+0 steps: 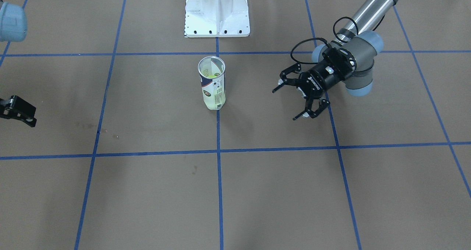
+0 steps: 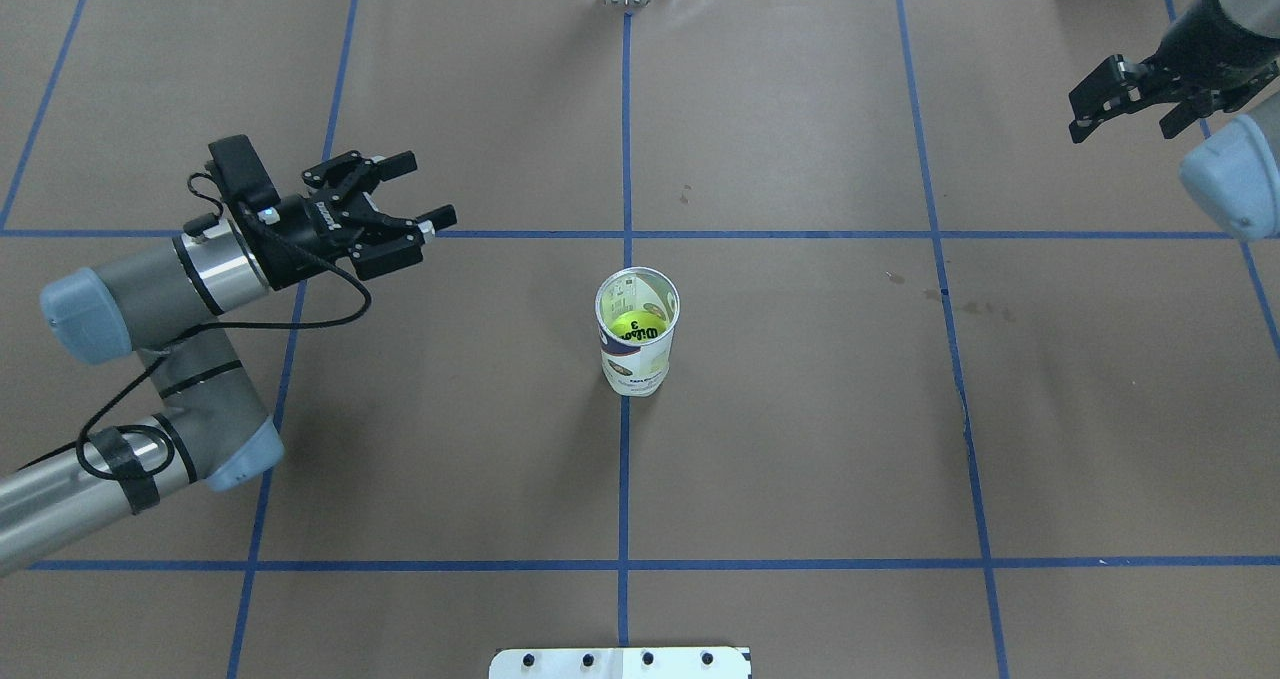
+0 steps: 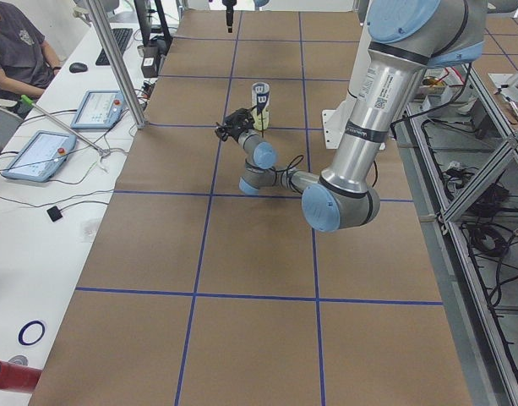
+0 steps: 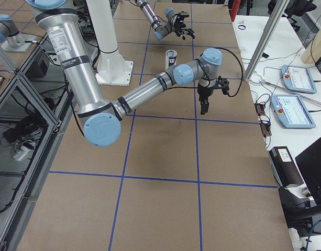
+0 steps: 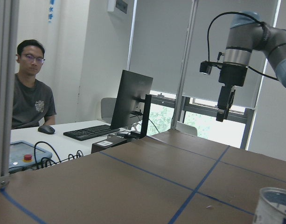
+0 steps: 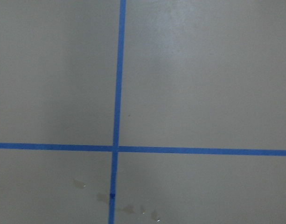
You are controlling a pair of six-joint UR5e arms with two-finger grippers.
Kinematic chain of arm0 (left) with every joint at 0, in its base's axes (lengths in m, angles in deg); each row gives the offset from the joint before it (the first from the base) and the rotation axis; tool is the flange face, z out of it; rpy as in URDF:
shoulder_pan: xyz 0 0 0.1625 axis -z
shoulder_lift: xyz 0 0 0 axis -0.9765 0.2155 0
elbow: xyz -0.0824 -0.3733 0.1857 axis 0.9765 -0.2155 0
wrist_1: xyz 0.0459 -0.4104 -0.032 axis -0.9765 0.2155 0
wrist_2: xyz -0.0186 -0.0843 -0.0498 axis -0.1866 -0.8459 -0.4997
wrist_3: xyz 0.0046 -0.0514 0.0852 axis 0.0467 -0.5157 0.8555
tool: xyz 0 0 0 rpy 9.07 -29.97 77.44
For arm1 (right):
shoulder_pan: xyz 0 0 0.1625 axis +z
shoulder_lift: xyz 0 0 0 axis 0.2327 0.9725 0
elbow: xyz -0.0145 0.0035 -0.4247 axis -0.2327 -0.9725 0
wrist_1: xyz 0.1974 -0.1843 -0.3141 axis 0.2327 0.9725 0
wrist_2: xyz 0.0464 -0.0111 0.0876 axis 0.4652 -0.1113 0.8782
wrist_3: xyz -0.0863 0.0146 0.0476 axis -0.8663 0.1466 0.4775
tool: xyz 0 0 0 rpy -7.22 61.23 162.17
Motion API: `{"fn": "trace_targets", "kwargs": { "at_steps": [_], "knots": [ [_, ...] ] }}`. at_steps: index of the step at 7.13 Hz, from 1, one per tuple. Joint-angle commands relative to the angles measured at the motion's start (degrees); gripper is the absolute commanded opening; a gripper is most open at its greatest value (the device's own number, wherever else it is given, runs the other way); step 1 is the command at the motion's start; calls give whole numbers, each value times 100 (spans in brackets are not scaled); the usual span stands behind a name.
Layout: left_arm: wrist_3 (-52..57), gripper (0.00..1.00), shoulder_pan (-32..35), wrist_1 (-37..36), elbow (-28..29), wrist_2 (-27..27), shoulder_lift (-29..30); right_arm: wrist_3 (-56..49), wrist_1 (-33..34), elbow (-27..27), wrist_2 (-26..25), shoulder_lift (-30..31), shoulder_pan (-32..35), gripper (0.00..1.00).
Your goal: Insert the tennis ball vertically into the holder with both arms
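One careless sweep could undo this. Left gripper (image 2: 428, 191) gapes wide, holding nothing; well to its right the holder (image 2: 637, 354) stands upright, unheld, on the table (image 2: 800, 439), tennis ball (image 2: 638, 325) inside, easily tipped. Farther right hangs the right gripper (image 2: 1135, 107); it too is wide open.

table (image 2: 800, 459): brown paper cover, flat, gridded with blue tape lines (image 2: 625, 479).
holder (image 2: 637, 344): stands upright on the table, open mouth up, on the centre tape line; between left tool (image 2: 430, 191) and right tool (image 2: 1122, 129), well apart from both.
pedestal plate (image 1: 217, 31): white, bolted, on the same tape line, on the robot's side of both tools.
stains (image 2: 970, 307): a few small marks, on the right tool's side of the holder, near a tape line.
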Motion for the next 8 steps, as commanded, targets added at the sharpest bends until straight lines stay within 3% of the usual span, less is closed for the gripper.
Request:
{"fn": "trace_targets", "kwargs": {
  "at_steps": [1,3,4,5,6,8],
  "knots": [
    [-719,100,672,-277,758,-55,-307,-621,-457,-677,2,-23,339,99],
    [-729,100,1384,-1229,815,-929,-886,-911,-1161,-1345,28,-6,611,99],
    [-728,100,1936,-1827,815,-1526,-897,-1244,-1172,-1505,19,3,751,99],
    [-711,100,2646,-3260,667,-2428,-802,-1456,-1172,-1654,19,3,857,99],
    [-650,100,3105,-4205,300,-2986,-783,-1510,-1172,-1716,11,3,876,99],
    [-327,100,3627,-5378,191,-3830,-809,-1738,-1172,-1901,10,-14,989,99]
  ]
}}
